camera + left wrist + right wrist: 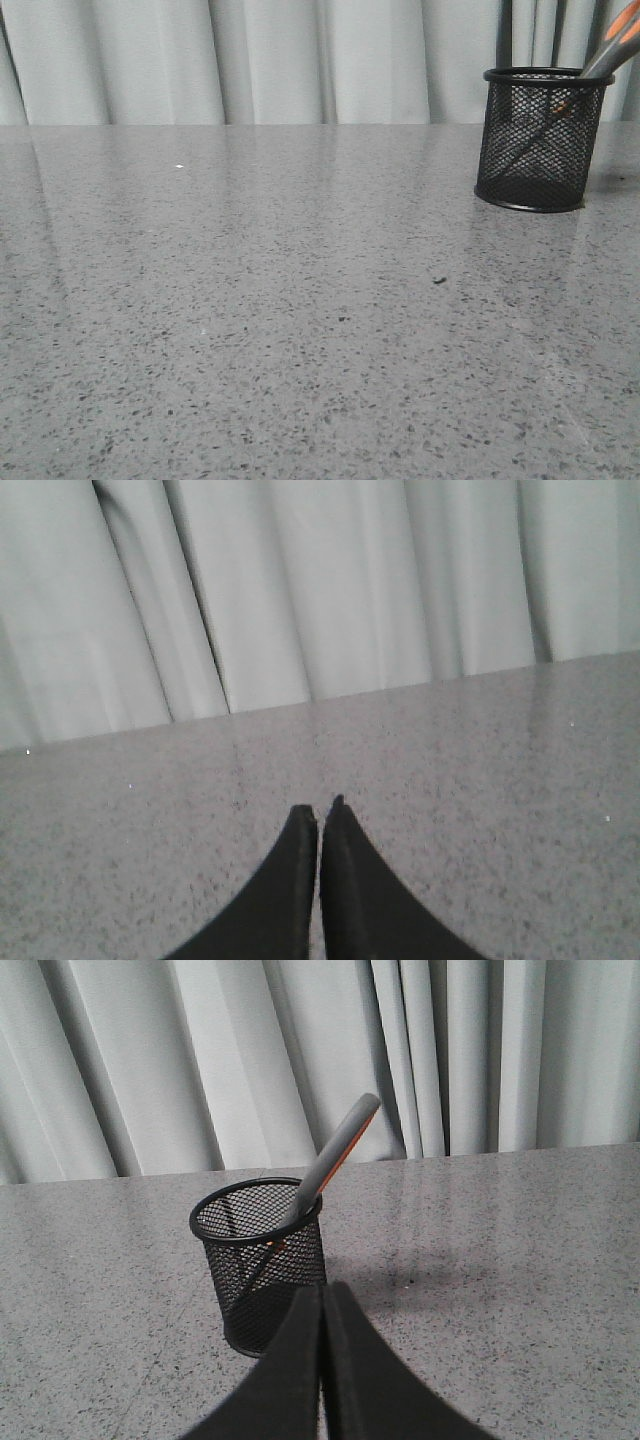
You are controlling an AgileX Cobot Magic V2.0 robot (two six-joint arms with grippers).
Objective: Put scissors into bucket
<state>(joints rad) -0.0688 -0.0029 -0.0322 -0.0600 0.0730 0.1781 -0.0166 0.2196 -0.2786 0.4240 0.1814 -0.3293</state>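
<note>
The bucket [541, 138] is a black wire-mesh cup standing upright at the far right of the grey table. The scissors [612, 48] stand inside it, blades down, grey handles lined in orange leaning out over the rim. In the right wrist view the bucket [262, 1260] and the scissors [335, 1155] show just beyond my right gripper [323, 1288], which is shut and empty, a short way back from the cup. My left gripper [320, 808] is shut and empty over bare table, well back from the curtain. Neither gripper shows in the front view.
A pale grey curtain [300, 60] hangs behind the table's far edge. The grey speckled tabletop [280, 320] stretches across the front view with only a small dark speck [439, 280] on it.
</note>
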